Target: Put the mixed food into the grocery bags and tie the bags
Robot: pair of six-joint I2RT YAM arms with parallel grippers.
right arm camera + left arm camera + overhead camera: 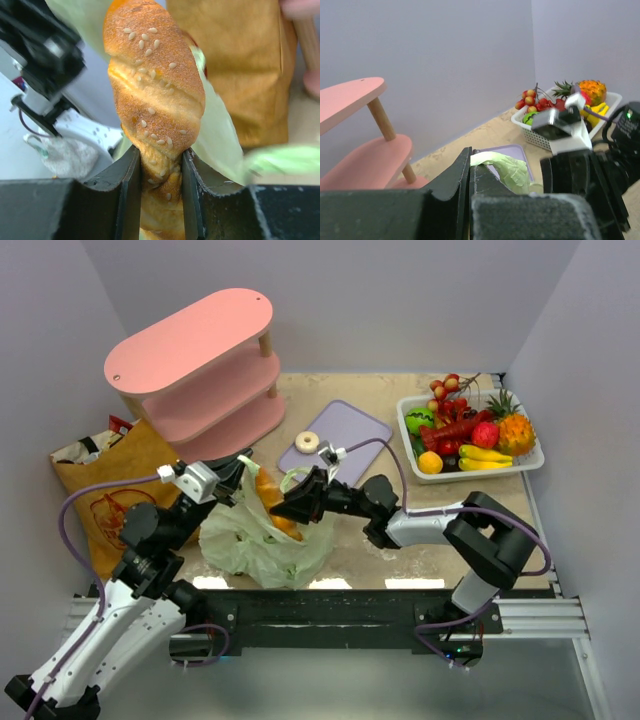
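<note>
The pale-green plastic grocery bag (262, 543) lies crumpled between the arms. My left gripper (238, 476) is shut on its upper edge; the pinched green film (502, 167) shows at the tips of that gripper (469, 161). My right gripper (292, 507) is shut on the middle of the golden-brown, seeded bread loaf (267, 498), which sits over the bag's mouth. In the right wrist view the loaf (155, 85) sticks out from between the fingers of the gripper (161, 161). The brown paper bag (108, 490) lies at the left with a red packet (119, 424) at its mouth.
A pink three-tier shelf (198, 370) stands at the back left. A purple board (336, 440) carries a pale ring-shaped piece (307, 441). A white basket (533, 462) of toy fruit sits at the back right. Walls close in on three sides.
</note>
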